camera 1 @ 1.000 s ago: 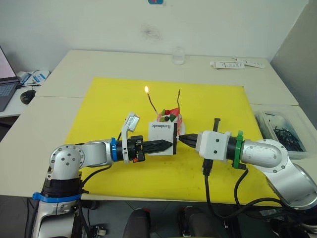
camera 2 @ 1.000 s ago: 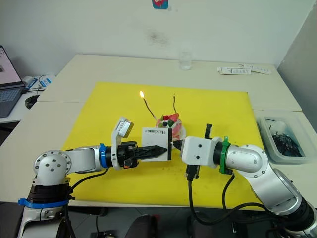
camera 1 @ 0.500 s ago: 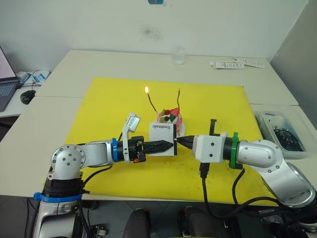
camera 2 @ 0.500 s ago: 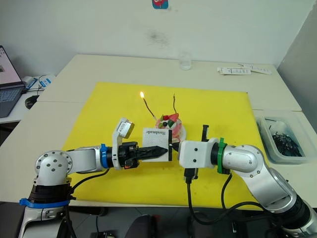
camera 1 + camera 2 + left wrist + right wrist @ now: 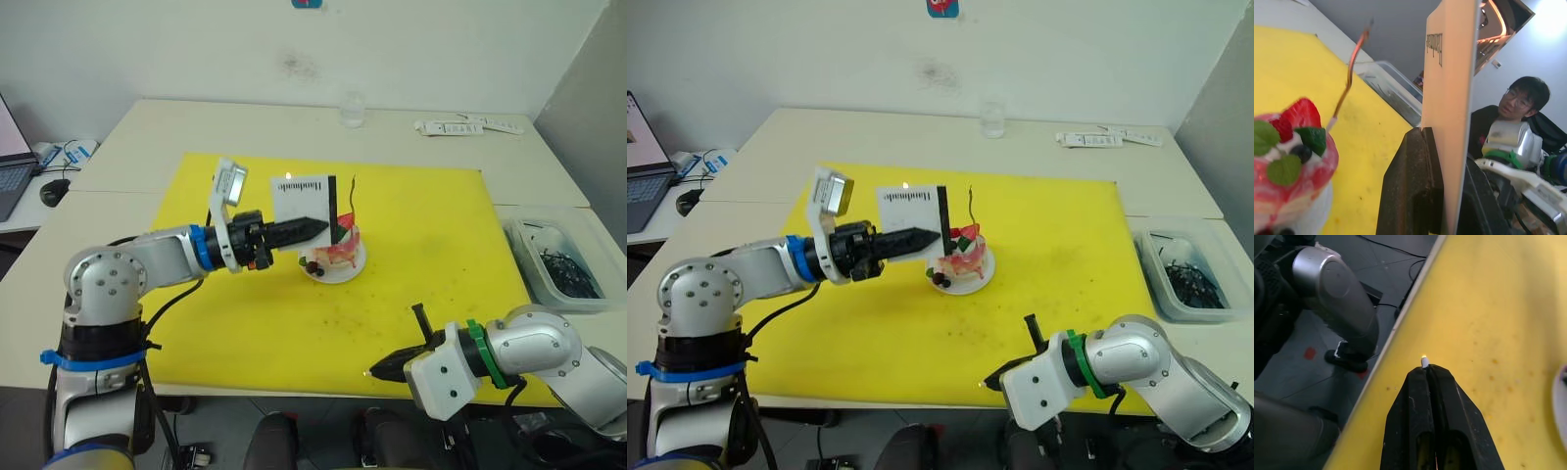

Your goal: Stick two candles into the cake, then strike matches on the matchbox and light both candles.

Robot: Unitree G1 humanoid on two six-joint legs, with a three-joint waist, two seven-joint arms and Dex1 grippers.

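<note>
My left gripper (image 5: pixel 318 225) is shut on the white matchbox (image 5: pixel 304 201) and holds it upright in the air just left of the pink cake (image 5: pixel 333 253) on its white plate. One thin candle (image 5: pixel 353 196) rises from the cake to the right of the box. The other candle is mostly hidden behind the box. My right gripper (image 5: pixel 377 370) hovers low at the mat's front edge, shut on a match (image 5: pixel 1424 362) whose pale tip shows a tiny glow. In the left wrist view the matchbox (image 5: pixel 1449 98) stands beside the cake (image 5: pixel 1288 161).
A yellow mat (image 5: pixel 441 225) covers the table's middle. A glass (image 5: pixel 353 110) and white strips (image 5: pixel 465 127) lie at the back. A clear bin (image 5: pixel 554 259) sits at the right, a mouse (image 5: pixel 54 191) at the left. A person (image 5: pixel 1518 103) sits on the near side of the table.
The left gripper has lifted the matchbox up and back, in front of the lit candle. The right gripper has swept away from the box to the mat's front edge with the match.
</note>
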